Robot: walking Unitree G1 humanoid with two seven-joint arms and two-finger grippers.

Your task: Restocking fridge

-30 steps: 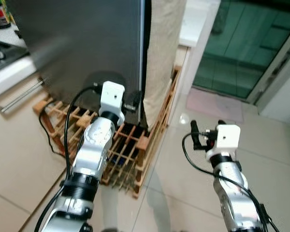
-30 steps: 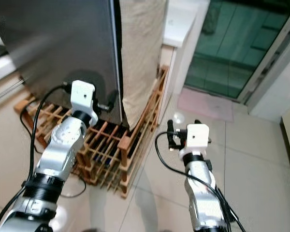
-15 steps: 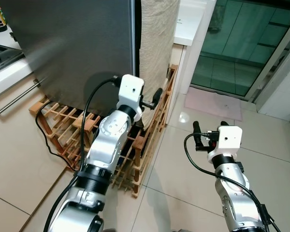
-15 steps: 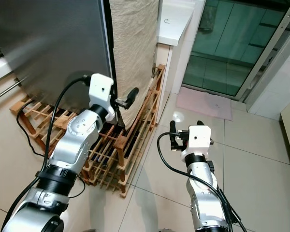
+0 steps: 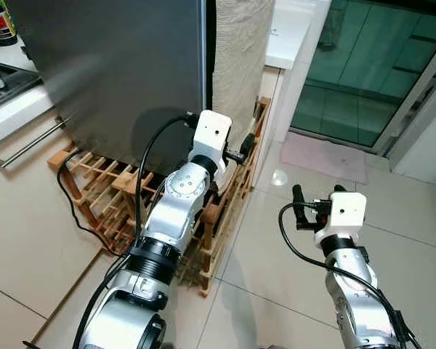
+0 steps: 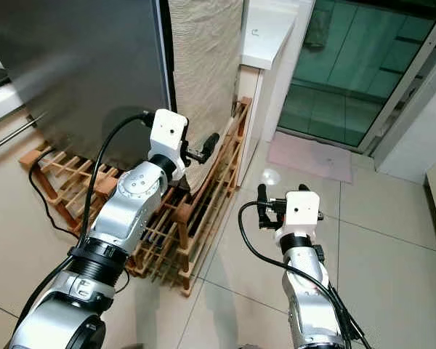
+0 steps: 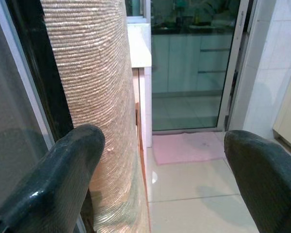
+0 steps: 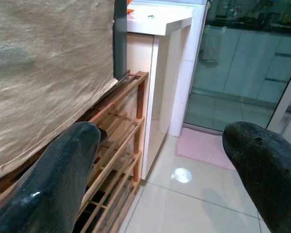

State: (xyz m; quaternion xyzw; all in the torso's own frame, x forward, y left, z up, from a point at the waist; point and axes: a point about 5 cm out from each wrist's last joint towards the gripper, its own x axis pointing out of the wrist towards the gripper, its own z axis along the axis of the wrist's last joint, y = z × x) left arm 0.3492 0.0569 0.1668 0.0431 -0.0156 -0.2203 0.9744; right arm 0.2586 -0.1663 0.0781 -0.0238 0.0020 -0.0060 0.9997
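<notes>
Left gripper [image 5: 241, 151], fingers apart, is reaching beside the cloth [image 5: 236, 65] at the fridge [image 5: 116, 65] edge; right gripper [image 5: 316, 200], fingers apart, is hovering over the floor [image 5: 276, 269].

Left end effector [image 5: 241, 149] — you've carried it up and rightward off the fridge door [image 5: 116, 65] | it now sits past the door's edge, before the beige cloth [image 5: 240, 51] — fingers spread | head camera shifted slightly.
</notes>
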